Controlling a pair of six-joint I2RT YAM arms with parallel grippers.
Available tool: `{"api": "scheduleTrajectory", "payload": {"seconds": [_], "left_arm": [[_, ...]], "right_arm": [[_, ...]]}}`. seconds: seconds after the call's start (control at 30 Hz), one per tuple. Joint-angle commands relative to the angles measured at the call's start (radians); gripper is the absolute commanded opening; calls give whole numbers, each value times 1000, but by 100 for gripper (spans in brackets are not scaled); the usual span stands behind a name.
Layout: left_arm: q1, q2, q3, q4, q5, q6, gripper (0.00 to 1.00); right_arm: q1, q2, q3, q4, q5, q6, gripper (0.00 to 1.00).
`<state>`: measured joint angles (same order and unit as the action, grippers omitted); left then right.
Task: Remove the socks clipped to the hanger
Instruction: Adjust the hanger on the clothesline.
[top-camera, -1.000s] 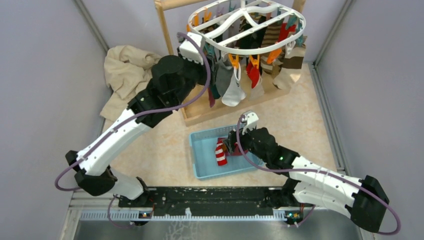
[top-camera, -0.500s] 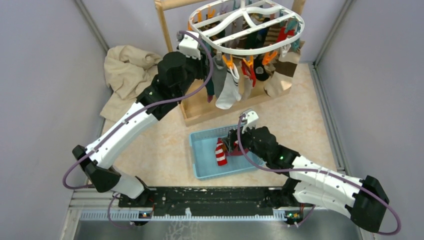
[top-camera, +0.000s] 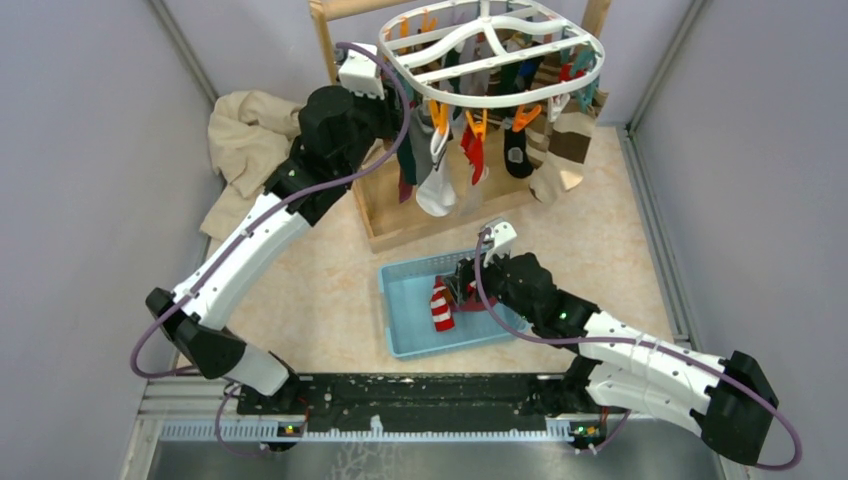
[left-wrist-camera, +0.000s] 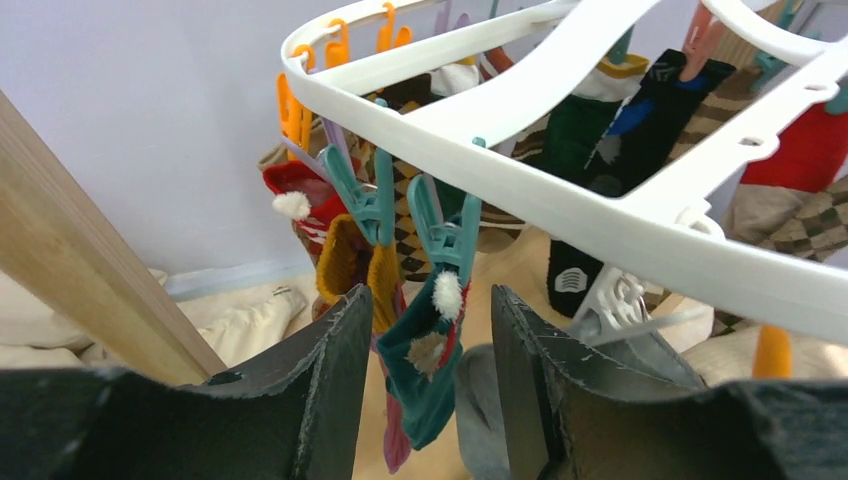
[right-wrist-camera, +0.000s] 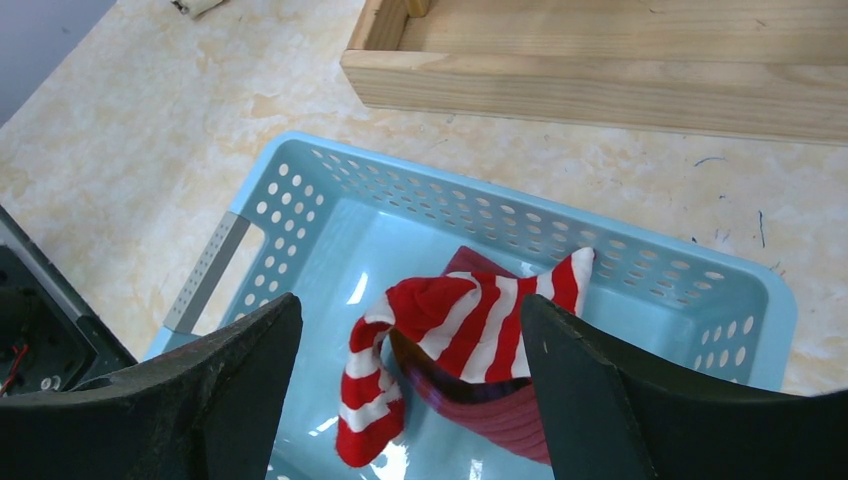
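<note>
Teal sock with white pom-pom (left-wrist-camera: 428, 375), hanging lengthwise straight down from a teal clip (left-wrist-camera: 445, 235) on the near rim of the white hanger (left-wrist-camera: 560, 205). Framed between the spread, empty jaws of the left gripper (left-wrist-camera: 428, 305), the nearer one. Right gripper (right-wrist-camera: 408, 310) well below, parted and empty above a blue basket (right-wrist-camera: 300, 190).

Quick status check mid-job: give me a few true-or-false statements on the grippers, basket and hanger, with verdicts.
1. A red-and-white striped sock lies in the blue basket. True.
2. The right gripper is shut on that sock. False: its jaws stand open above it.
3. The hanger is bare. False: many socks hang clipped to it.
4. The left gripper is open, with a teal sock on a teal clip seen between its fingers. True.
</note>
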<state>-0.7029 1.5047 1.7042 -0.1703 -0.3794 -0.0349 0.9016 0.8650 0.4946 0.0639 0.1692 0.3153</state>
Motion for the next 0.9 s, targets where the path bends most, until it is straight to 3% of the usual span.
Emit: {"api": "scheduleTrajectory", "payload": {"seconds": [0.0,0.37,0.87], "left_arm": [[13,45,64,20,67,-19,53],[-18,101,118,57,124,-43,49],[-234,177,196,67,74,3,48]], "right_arm": [[10,-10,42,59,-8,-2,80],[9,-2,35,67,-8,2,80],[10,-7,10,76,-9,11,80]]}}
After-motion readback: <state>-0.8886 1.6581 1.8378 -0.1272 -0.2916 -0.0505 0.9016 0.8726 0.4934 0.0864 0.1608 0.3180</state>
